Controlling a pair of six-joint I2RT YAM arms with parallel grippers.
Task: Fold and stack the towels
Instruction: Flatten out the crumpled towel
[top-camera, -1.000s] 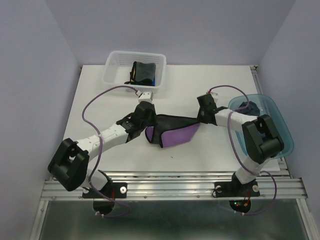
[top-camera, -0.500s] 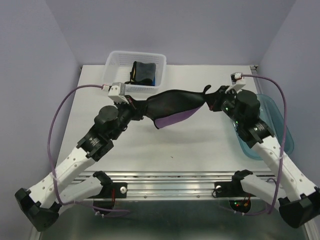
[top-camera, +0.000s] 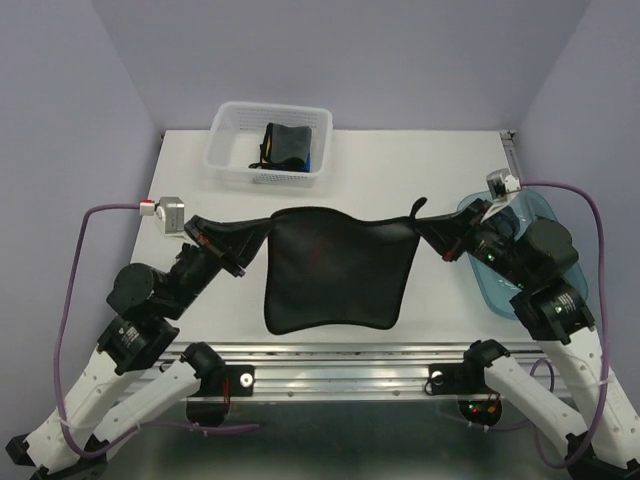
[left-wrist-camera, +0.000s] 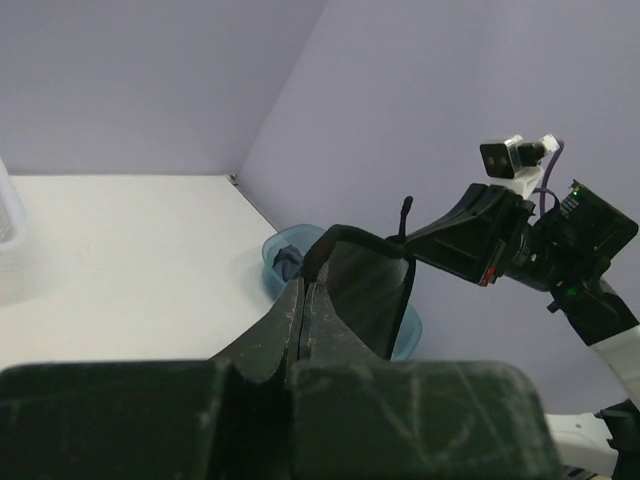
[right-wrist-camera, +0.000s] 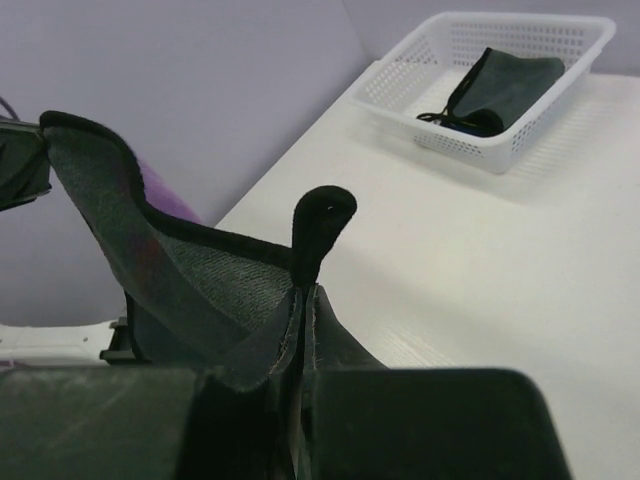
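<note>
The black cloth towel (top-camera: 335, 270) hangs spread over the white table (top-camera: 400, 170), one corner clenched in the left hand (top-camera: 250, 240), one in the right hand (top-camera: 430, 228); white mesh basket (top-camera: 225, 150) behind, translucent blue tub (top-camera: 535, 200) rightward.

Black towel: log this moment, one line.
black towel: held spread; left gripper: shut on left corner; right gripper: shut on right corner; fold: pending

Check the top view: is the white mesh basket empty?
No, a dark folded towel lies inside the white mesh basket.
</note>
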